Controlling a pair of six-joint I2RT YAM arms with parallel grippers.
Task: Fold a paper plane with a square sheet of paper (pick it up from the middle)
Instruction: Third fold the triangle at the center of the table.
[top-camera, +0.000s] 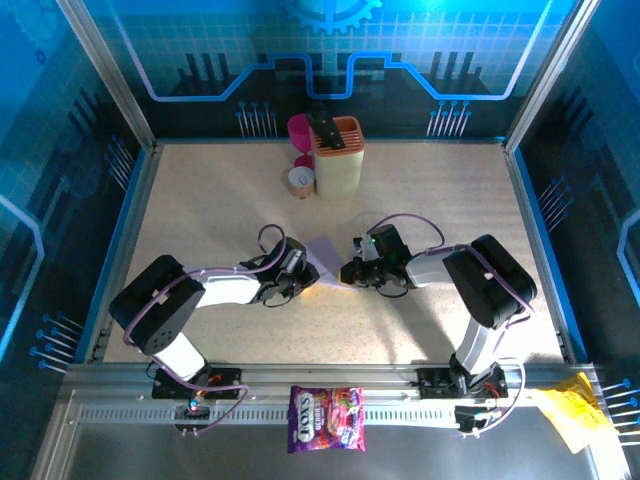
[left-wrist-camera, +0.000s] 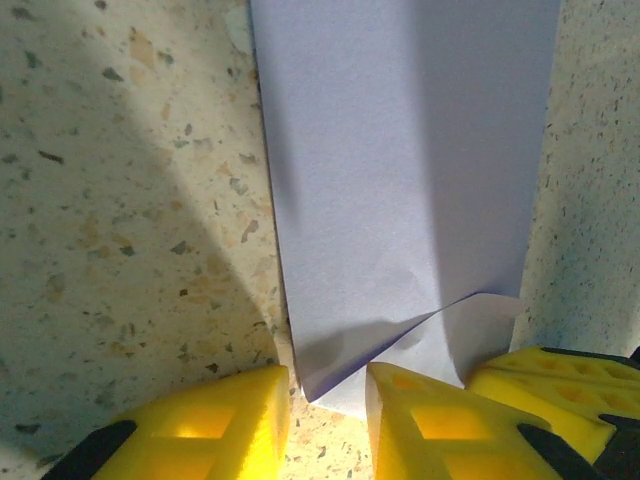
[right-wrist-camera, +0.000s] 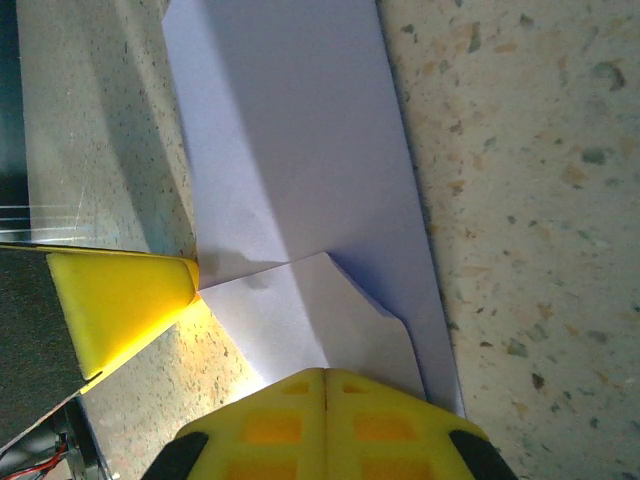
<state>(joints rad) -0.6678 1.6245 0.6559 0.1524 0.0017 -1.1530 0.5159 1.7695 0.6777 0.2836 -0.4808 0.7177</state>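
Note:
The square sheet of paper (top-camera: 325, 258) lies mid-table as a pale lilac folded strip, not a pointed paper plane. In the left wrist view the paper (left-wrist-camera: 400, 180) runs away from me, one corner flap turned over at its near end. My left gripper (left-wrist-camera: 328, 385) is open, and that folded corner sits in the gap between its yellow fingers (left-wrist-camera: 215, 420). From above, the left gripper (top-camera: 308, 275) is at the strip's left end. My right gripper (top-camera: 350, 272) faces it, shut, its tips (right-wrist-camera: 325, 385) resting on the flap of the paper (right-wrist-camera: 290, 130).
A cream and orange holder (top-camera: 338, 155), a pink cup (top-camera: 300, 130) and a tape roll (top-camera: 300, 180) stand at the back. A sweets bag (top-camera: 326, 418) and yellow crumpled paper (top-camera: 570, 412) lie on the front rail. Blue walls enclose the table.

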